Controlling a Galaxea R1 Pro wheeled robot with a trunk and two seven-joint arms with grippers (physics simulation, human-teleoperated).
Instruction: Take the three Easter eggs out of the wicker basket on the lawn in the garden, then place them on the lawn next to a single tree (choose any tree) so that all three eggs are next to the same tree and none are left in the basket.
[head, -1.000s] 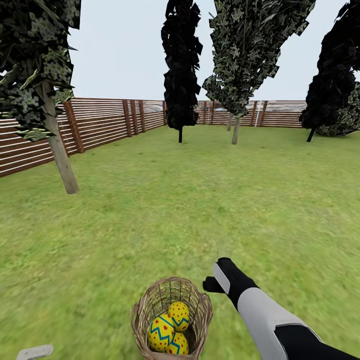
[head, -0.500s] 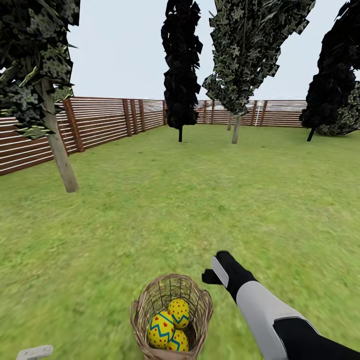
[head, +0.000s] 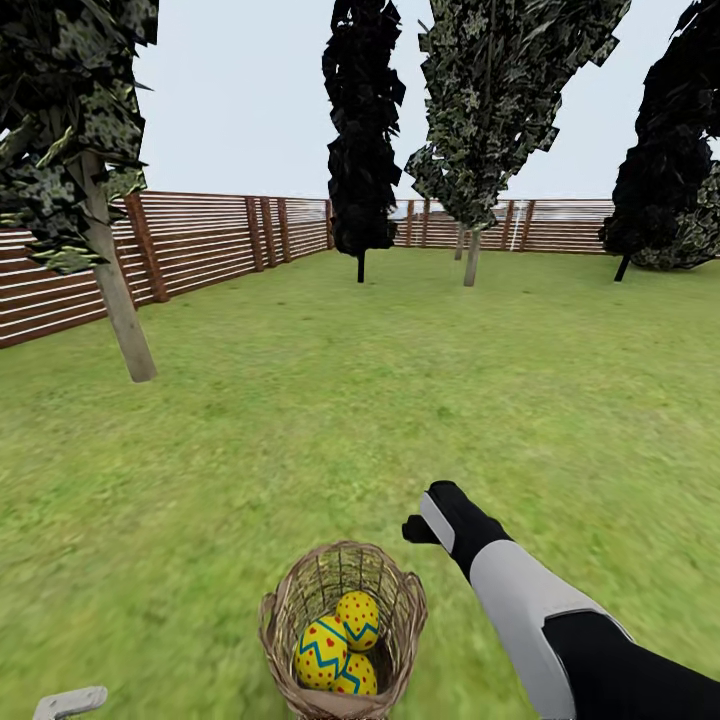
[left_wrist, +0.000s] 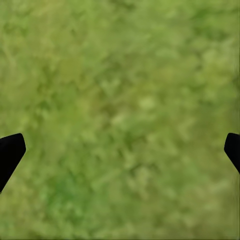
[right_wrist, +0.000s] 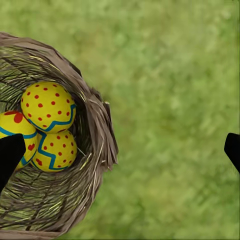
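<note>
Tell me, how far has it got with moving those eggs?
Nothing is done yet: all three Easter eggs lie in the wicker basket on the lawn. In hand: the right gripper hangs open above the basket's edge, holding nothing. Left: lift each egg out and set all three beside one tree.
</note>
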